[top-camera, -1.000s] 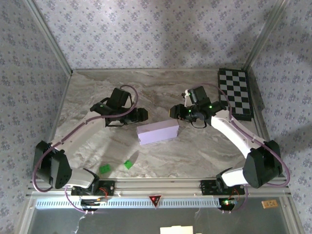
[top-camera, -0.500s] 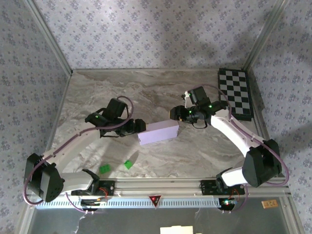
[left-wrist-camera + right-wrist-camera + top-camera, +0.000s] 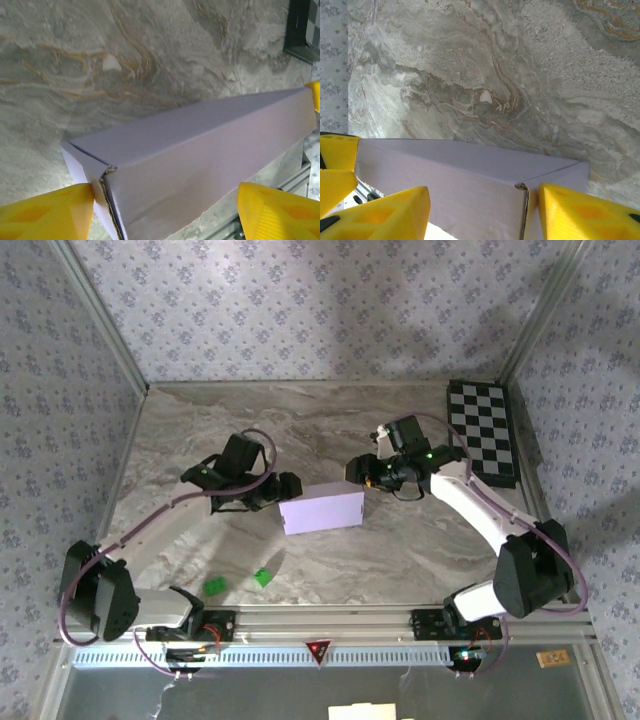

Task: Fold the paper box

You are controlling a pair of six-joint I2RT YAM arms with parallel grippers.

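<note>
The paper box (image 3: pixel 322 511) is a closed pale-lilac oblong held up off the marble table (image 3: pixel 200 430) between both arms. My left gripper (image 3: pixel 286 489) is at its left end. In the left wrist view the left gripper (image 3: pixel 165 202) stands open astride that end of the box (image 3: pixel 200 150): one yellow finger (image 3: pixel 47 210) touches the end flap and the other (image 3: pixel 277 212) stands off with table showing between. My right gripper (image 3: pixel 357 472) is at the right end. There the right gripper (image 3: pixel 482 202) is open round the box corner (image 3: pixel 470 185), one finger (image 3: pixel 585 212) against the end flap.
A black-and-white checkerboard (image 3: pixel 482 432) lies at the back right. Two small green bits (image 3: pixel 215 587) (image 3: pixel 263 577) sit near the front rail (image 3: pixel 320 620). Patterned walls close the table on three sides.
The box has turned from a slight tilt to nearly level. My left gripper stayed at its left end. Both pairs of jaws have spread a little wider.
</note>
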